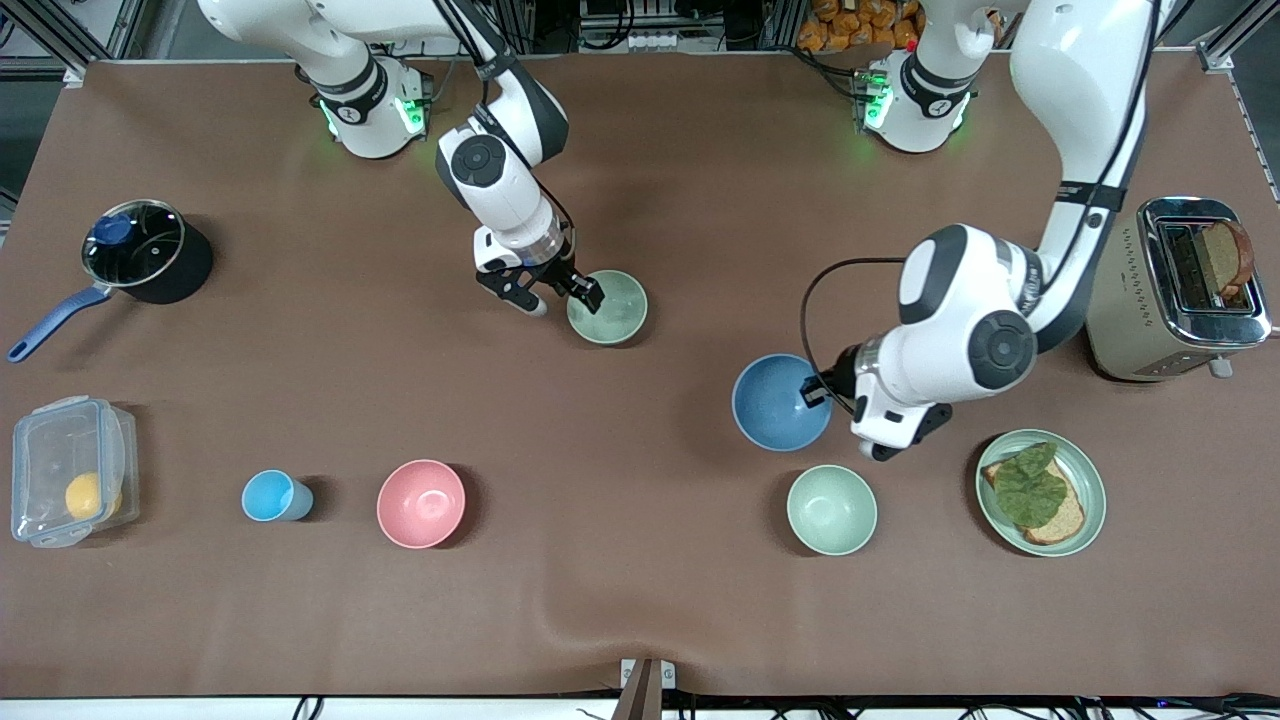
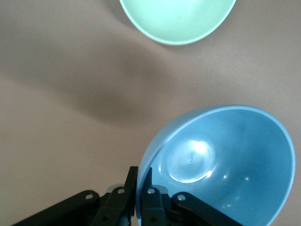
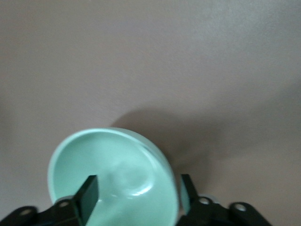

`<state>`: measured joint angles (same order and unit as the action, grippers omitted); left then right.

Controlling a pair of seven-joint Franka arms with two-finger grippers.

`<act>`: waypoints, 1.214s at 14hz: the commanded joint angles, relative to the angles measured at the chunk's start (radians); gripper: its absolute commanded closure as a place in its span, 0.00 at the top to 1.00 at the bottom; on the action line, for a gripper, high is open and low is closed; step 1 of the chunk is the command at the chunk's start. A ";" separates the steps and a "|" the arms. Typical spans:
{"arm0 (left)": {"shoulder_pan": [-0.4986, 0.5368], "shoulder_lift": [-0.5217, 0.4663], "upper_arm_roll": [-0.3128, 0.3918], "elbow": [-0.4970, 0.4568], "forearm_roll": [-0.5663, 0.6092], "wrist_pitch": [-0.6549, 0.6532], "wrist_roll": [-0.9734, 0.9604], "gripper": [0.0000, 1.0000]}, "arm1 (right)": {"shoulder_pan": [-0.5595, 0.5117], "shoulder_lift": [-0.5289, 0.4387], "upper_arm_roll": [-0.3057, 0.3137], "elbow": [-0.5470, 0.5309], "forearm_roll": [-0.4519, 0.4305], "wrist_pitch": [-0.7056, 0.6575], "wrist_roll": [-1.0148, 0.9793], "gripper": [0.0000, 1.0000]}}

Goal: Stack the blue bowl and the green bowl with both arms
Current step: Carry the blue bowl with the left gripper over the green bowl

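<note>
Front view: round sage-green matte plastic bowl [image 1: 608, 307] upper centre of frame on the brown worktop [image 1: 640, 600], right pincer [image 1: 562, 294] at its rim, one finger inside and one outside, fingers apart astride the wall; round medium-blue matte plastic bowl [image 1: 781, 401] right of centre, left pincer [image 1: 815, 392] at its rim on the side toward the toaster [image 1: 1180, 290], clamped on the wall; paler mint-green bowl [image 1: 831, 509] lower in frame than the blue one, just beside the shallow green plate with bread and a leaf [image 1: 1041, 491]; pink bowl [image 1: 421, 503] and light-blue cup [image 1: 274, 496] lower left; clear lidded box holding a yellow fruit [image 1: 70, 485] at far left; black saucepan with blue handle [image 1: 140, 255] upper left.

Left wrist view: blue bowl [image 2: 225, 165] tilted, filling lower right of frame, rim pinched between black fingers [image 2: 146, 195] at bottom centre; mint-green bowl [image 2: 178, 19] cut by the top edge.

Right wrist view: sage-green bowl [image 3: 113, 176] at lower left, its wall between two spread fingers [image 3: 88, 190], neither seen pressing it.
</note>
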<state>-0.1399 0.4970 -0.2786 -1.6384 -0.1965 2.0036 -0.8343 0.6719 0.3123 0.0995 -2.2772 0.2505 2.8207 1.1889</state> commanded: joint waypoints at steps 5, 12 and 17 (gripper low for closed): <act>-0.007 -0.014 -0.045 -0.029 -0.015 0.125 -0.138 0.00 | -0.159 -0.019 -0.001 0.128 0.018 -0.317 0.031 1.00; -0.127 -0.055 -0.039 -0.115 0.121 0.407 -0.256 0.00 | -0.236 0.103 -0.003 0.140 0.493 -0.310 -0.110 1.00; -0.269 -0.055 -0.044 -0.193 0.127 0.426 -0.367 0.00 | -0.215 0.165 -0.001 0.142 0.734 -0.288 -0.261 1.00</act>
<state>-0.3819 0.4726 -0.3259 -1.7912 -0.0953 2.4138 -1.1500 0.4507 0.4610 0.0884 -2.1523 0.9039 2.5245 0.9613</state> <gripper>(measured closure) 0.938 0.000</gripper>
